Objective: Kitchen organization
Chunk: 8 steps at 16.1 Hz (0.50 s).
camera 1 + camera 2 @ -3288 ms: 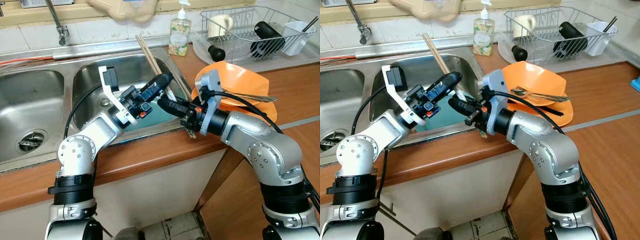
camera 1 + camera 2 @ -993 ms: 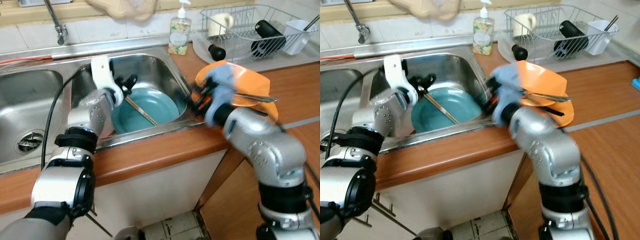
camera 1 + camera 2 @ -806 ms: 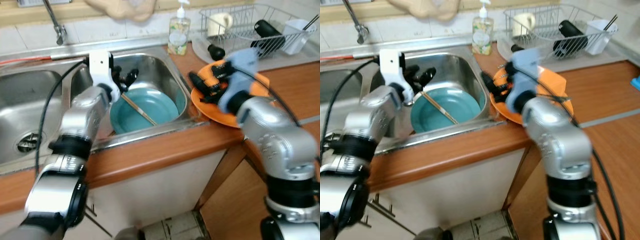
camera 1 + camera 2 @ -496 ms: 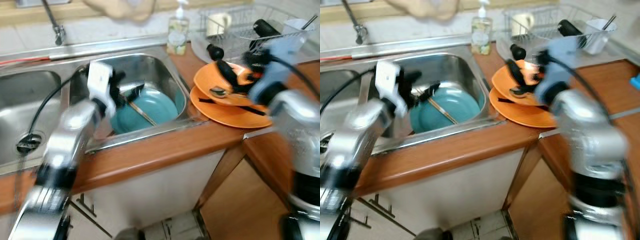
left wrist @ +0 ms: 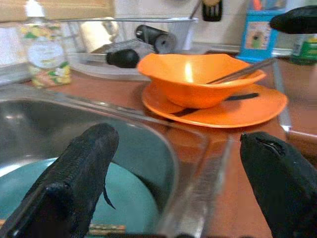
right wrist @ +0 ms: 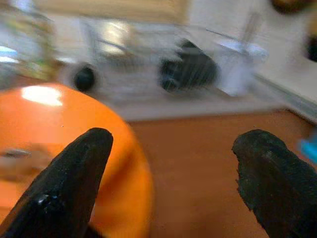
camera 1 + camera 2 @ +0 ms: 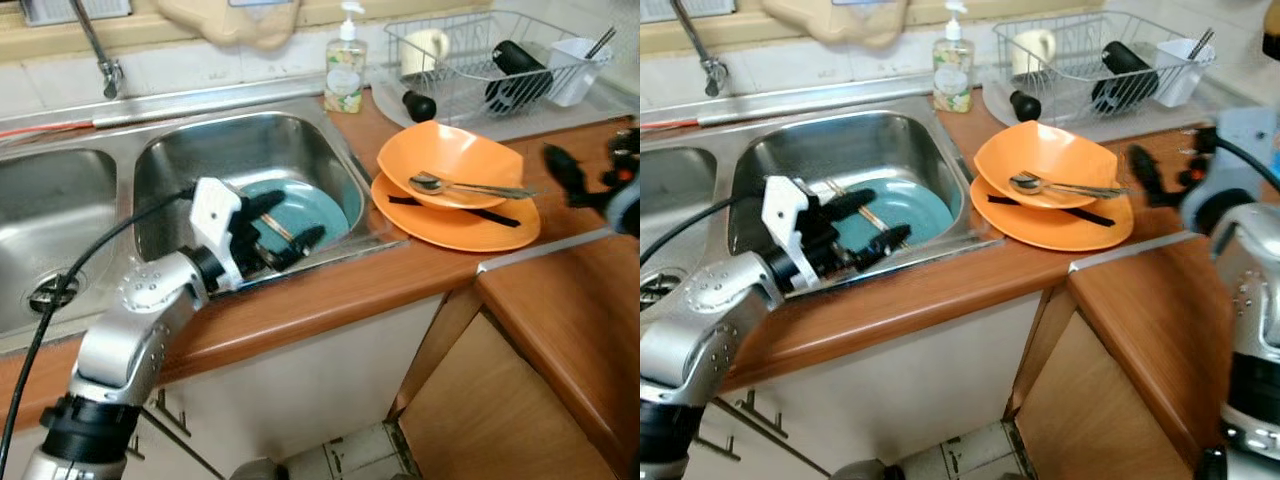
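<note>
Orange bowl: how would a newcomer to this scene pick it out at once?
Start at the steel sink; on the wooden counter to its right lies an orange plate. The orange bowl sits on that plate, deeper than it, and holds a metal spoon.

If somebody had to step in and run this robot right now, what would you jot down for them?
Left hand: open, empty, low over the right sink basin.
Right hand: open, empty, out beside the orange dishes.
Teal plate with chopsticks lies in the basin.
Orange bowl holding a spoon sits on the orange plate on the counter.
Drying rack already holds a few items.
Left: these dishes look unsorted.
</note>
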Available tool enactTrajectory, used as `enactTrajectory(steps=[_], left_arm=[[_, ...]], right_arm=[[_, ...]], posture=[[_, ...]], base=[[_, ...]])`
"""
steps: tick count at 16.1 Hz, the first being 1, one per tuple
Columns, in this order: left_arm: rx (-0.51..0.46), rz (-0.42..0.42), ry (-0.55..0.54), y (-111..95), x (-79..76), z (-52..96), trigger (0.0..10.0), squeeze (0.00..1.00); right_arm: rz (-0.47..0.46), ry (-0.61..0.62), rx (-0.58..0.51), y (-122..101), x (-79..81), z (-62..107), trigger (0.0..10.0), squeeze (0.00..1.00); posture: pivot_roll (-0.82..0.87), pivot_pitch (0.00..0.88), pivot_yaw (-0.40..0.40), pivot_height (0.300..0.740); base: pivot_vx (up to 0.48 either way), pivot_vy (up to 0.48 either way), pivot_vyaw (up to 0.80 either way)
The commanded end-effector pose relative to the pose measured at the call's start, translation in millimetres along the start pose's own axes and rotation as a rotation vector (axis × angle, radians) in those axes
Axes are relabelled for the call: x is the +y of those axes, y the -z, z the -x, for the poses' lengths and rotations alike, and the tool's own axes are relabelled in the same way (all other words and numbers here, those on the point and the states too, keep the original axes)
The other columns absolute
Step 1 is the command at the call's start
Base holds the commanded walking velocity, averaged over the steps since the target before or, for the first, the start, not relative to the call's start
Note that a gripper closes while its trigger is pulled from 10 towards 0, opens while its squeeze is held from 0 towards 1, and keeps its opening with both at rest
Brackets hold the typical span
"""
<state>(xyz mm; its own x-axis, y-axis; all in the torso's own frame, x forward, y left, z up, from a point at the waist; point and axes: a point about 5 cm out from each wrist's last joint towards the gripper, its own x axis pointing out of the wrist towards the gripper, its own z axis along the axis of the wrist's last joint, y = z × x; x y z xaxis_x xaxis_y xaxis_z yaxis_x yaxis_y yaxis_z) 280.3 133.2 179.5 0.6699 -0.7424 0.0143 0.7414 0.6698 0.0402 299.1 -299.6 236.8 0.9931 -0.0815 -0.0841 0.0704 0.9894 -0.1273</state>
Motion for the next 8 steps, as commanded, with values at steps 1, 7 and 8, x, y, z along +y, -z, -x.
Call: enactTrajectory(steps=[1, 7, 8], left_arm=[[0.013, 0.005, 0.022, 0.8, -5.6, 1.7, 10.0, 0.37], [0.022, 0.021, 0.038, 0.7, -13.7, 2.6, 10.0, 0.37], [0.023, 0.024, 0.039, 0.4, -14.7, 2.9, 10.0, 0.37]], right_arm=[[0.014, 0.071, 0.049, 11.8, -17.4, 4.4, 10.0, 0.00], [0.087, -0.117, 0.096, 23.8, -0.2, 14.1, 10.0, 0.00], [0.093, -0.193, 0.073, 19.4, 10.7, 17.2, 10.0, 0.00]], posture=[[-0.06, 0.000, 0.064, 0.740], [-0.07, 0.000, 0.060, 0.740], [-0.07, 0.000, 0.060, 0.740]], base=[[0.000, 0.000, 0.00], [0.000, 0.000, 0.00], [0.000, 0.000, 0.00]])
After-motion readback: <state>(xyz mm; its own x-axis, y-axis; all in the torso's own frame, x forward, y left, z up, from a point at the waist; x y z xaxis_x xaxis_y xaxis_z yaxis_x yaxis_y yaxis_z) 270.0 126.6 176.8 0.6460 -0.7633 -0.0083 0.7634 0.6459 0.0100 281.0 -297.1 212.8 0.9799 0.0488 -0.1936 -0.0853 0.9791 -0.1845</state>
